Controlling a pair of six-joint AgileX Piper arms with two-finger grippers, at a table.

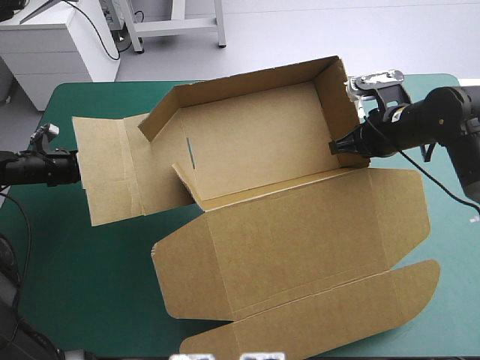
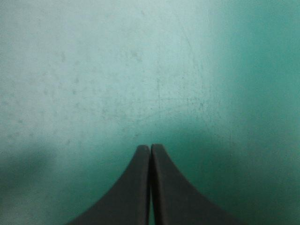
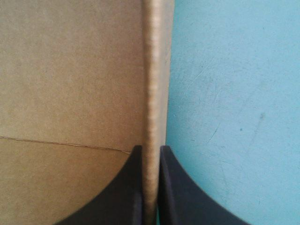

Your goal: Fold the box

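Note:
The brown box [image 1: 255, 135] lies in the middle of the table with its back wall and right wall [image 1: 336, 97] raised. Its broad lid [image 1: 300, 240] lies flat toward the front, and a side flap [image 1: 112, 169] lies flat to the left. My right gripper [image 1: 335, 147] is at the near end of the right wall. In the right wrist view it [image 3: 151, 149] is shut on the wall's edge [image 3: 151, 84]. My left gripper [image 1: 75, 166] is low at the left flap's outer edge. Its wrist view shows it [image 2: 150, 147] shut over bare cover, holding nothing.
The teal-green cover [image 1: 82, 285] is bare at the front left and along the right edge beyond the lid [image 1: 450, 247]. The box's lid tabs reach close to the table's front edge [image 1: 300, 337]. The box's left flap lies ahead of the left gripper.

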